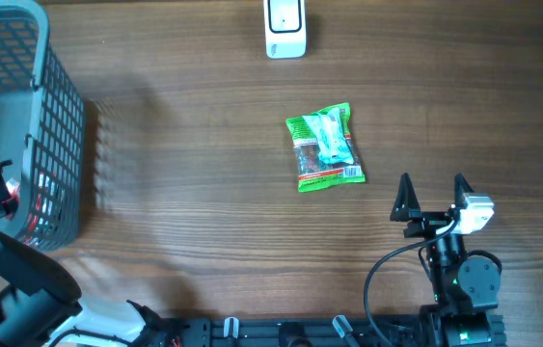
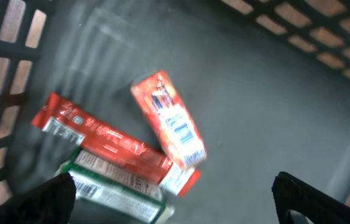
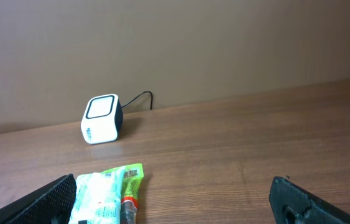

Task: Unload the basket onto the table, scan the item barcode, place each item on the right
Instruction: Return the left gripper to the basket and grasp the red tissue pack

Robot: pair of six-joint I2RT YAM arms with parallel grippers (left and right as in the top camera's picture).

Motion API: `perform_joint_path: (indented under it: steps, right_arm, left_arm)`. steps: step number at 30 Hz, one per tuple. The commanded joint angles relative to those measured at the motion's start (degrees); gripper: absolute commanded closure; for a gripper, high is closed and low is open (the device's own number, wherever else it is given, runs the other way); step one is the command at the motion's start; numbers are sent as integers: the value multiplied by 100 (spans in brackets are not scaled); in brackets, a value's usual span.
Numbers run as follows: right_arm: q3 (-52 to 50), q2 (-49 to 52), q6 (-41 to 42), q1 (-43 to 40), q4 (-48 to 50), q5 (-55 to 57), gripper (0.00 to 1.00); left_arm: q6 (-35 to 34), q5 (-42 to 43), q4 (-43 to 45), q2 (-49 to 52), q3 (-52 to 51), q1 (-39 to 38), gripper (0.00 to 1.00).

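Step in hand: we judge the pick has not begun; the green snack packet [image 1: 325, 147] lies flat and untouched on the wooden table [image 1: 203, 212], and no barcode faces the white scanner [image 1: 285, 27] yet.
Right gripper [image 1: 432, 198]: we see its jaws spread wide and empty, near the packet's lower right corner, fingertips pointing toward the table's far edge.
Left gripper [image 2: 175, 199]: we see it wide and empty too, hanging inside the grey basket [image 1: 59, 145] above a red carton [image 2: 168, 121], a red wrapper [image 2: 109, 143] and a green-and-white one [image 2: 115, 190].
Next move: we judge the left arm must come down over an item in the basket, pinch it, then carry it to the scanner.
Edges: the scanner sits at the table's far edge; the basket's mesh walls hem in the left arm.
Open room: bare wood lies between packet and scanner, and around the right arm.
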Motion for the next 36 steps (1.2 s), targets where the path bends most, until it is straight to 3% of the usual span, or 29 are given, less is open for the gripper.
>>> perform_joint_path:
  steps: [1, 7, 15, 21, 27, 29, 31, 36]
  right_arm:
    - [-4, -20, 22, -28, 31, 74, 0]
    - [-4, -20, 22, -28, 31, 74, 0]
    - [-4, -20, 22, -28, 31, 74, 0]
    - [-4, -20, 22, -28, 31, 74, 0]
    - [-4, -20, 20, -28, 31, 74, 0]
    - [-4, -20, 22, -28, 31, 74, 0]
    - [-4, -20, 20, -28, 31, 74, 0]
    - [-4, -20, 22, -28, 31, 74, 0]
  left_arm:
    - [-575, -367, 470, 7, -459, -26, 5]
    - [-570, -474, 1342, 9, -944, -26, 13]
    - [-570, -474, 1565, 374, -977, -26, 15]
    - [-549, -476, 1563, 608, -975, -26, 41]
    - [-529, -476, 1532, 605, -975, -26, 78]
    - [-527, -476, 1504, 595, -975, -24, 85]
    - [-433, -479, 1499, 514, -968, -24, 87]
    - [129, -529, 1379, 114, -651, -20, 78]
